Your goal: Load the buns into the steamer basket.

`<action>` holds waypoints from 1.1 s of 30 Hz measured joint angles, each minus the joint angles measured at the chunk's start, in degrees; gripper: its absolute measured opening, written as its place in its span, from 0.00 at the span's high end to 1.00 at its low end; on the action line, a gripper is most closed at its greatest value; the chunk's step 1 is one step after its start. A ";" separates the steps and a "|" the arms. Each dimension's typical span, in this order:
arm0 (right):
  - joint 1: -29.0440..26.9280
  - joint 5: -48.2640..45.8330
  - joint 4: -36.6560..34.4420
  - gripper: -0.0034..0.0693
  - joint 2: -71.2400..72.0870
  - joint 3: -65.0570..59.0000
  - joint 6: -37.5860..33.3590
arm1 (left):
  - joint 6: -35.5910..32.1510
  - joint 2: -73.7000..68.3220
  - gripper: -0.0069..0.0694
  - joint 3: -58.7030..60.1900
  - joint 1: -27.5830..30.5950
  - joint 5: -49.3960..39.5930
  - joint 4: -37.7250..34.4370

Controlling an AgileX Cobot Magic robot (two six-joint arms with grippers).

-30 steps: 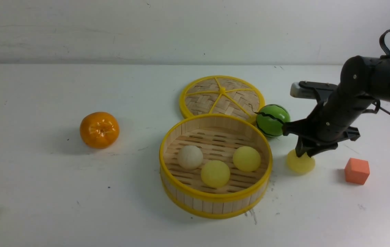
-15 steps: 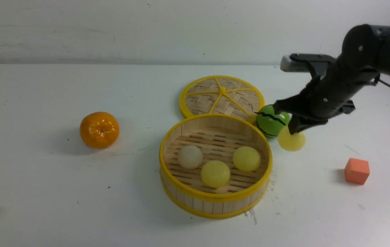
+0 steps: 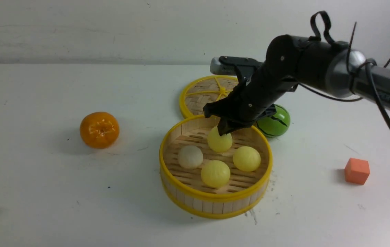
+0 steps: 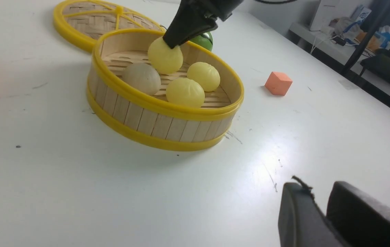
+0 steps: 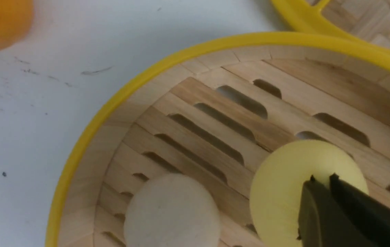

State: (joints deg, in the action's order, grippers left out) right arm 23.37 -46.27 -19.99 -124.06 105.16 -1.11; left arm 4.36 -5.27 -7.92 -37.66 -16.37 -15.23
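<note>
Front view was taken as the main guide to progress. Three buns were found already lying on the slatted floor of the steamer basket [image 3: 215, 206]. The off-white bun [image 3: 190, 156] lay toward the robot's left, the near yellow bun [image 3: 215, 173] in front, and the far yellow bun [image 3: 246, 158] toward the right. Each was close to its neighbours but not touching them.

The fourth bun [image 3: 219, 142], pale yellow, was held by the right tool [image 3: 224, 132], whose fingers were pinched tight on its top. It was carried inside the yellow rim, over the rear part of the floor. From the left wrist view it was judged to hang clear of the slats, roughly level with the rim, though contact could not be ruled out.

The left tool [image 4: 321, 195] was seen over the bench [image 3: 44, 188], apart from the basket, with its fingers only slightly parted and nothing between them. The lid [image 3: 202, 92], green ball [image 3: 279, 125], tangerine [image 3: 99, 129] and orange cube [image 3: 356, 171] lay on the bench outside the basket, and none of them was needed.

The work was therefore judged almost complete. Only the lowering and release of the last bun remained, best done into the free space behind the other three so that none would be knocked.
</note>
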 joint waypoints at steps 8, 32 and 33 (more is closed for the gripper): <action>0.00 0.74 -0.36 0.60 -2.00 1.79 3.53 | 0.00 0.00 0.74 0.00 0.00 0.00 0.00; 8.79 -25.36 19.49 0.98 44.11 -23.48 21.48 | 0.00 0.00 0.71 0.00 0.00 0.00 0.00; 8.80 -25.36 19.30 0.98 45.14 -24.09 21.53 | 0.00 0.00 0.71 0.00 0.00 0.00 0.00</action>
State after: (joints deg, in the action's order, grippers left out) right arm 32.17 -71.63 -0.68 -78.92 81.07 20.42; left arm 4.36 -5.27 -7.92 -37.66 -16.37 -15.23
